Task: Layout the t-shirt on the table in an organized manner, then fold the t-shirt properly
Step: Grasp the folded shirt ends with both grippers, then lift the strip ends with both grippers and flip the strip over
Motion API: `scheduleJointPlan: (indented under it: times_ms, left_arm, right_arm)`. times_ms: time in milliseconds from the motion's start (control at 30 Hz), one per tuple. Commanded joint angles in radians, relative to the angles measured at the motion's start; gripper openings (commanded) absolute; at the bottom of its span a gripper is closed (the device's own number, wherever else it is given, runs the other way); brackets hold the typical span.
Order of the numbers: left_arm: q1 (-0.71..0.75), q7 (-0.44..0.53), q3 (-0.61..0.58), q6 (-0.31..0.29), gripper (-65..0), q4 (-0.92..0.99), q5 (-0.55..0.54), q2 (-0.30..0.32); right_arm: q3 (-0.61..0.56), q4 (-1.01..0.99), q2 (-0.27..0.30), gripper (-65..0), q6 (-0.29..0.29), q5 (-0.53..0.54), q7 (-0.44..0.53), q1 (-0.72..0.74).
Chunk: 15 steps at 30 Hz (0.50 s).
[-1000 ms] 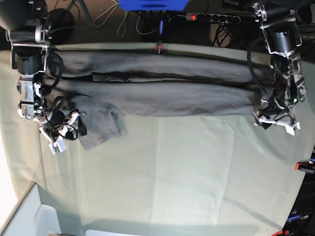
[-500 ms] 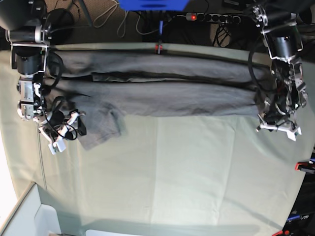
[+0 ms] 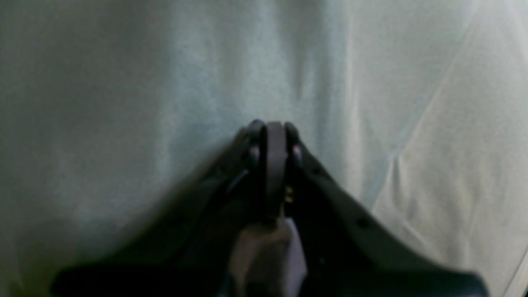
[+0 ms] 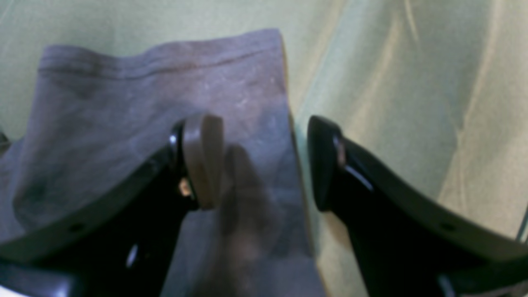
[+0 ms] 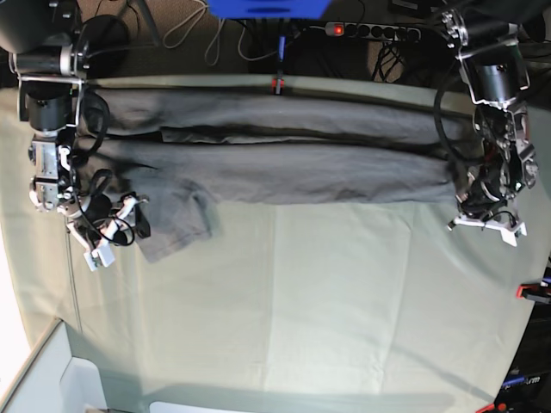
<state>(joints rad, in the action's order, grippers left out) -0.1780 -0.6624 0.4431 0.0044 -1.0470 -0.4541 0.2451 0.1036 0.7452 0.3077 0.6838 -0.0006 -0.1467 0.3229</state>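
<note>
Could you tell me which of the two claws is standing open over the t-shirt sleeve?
The right claw: its jaws gape over the t-shirt sleeve, while the left claw is shut.

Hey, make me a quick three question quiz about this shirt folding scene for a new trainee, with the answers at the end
1. True or false: the right hand has its jaws spread apart.
2. What lies under the right hand: (a) the t-shirt sleeve edge, (b) a red clamp, (c) a power strip?
3. What surface does the left wrist view show beyond the left hand?

Key
1. True.
2. (a)
3. The table under its pale green cloth; the jaws there are pressed together, and whether they pinch fabric cannot be told.
</note>
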Motion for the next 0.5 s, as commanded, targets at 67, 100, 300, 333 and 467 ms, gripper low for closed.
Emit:
scheduleJointPlan:
  times_ms: [67, 100, 300, 333, 467]
  left_arm:
    - [-0.015, 0.014, 0.004, -0.002, -65.0, -0.088, -0.01, 0.012]
    - [-0.015, 0.014, 0.004, -0.001, -65.0, -0.103, -0.01, 0.012]
    - [-0.015, 0.014, 0.004, -0.001, -65.0, -0.121, -0.01, 0.013]
    - [-0.015, 0.014, 0.004, -0.001, -65.0, -0.121, -0.01, 0.013]
    - [-0.015, 0.014, 0.004, -0.001, -65.0, -0.121, -0.01, 0.013]
  right_arm:
    - [0.002, 0.017, 0.011, -31.8, 0.014, 0.014, 0.026, 0.054]
    - [0.002, 0.017, 0.009, -31.8, 0.014, 0.014, 0.026, 0.061]
    - [0.002, 0.015, -0.008, -31.7, 0.014, 0.014, 0.023, 0.095]
    - [0.002, 0.015, -0.009, -31.7, 0.014, 0.014, 0.025, 0.095]
    - [0.002, 0.0, -0.012, -31.7, 0.014, 0.014, 0.023, 0.103]
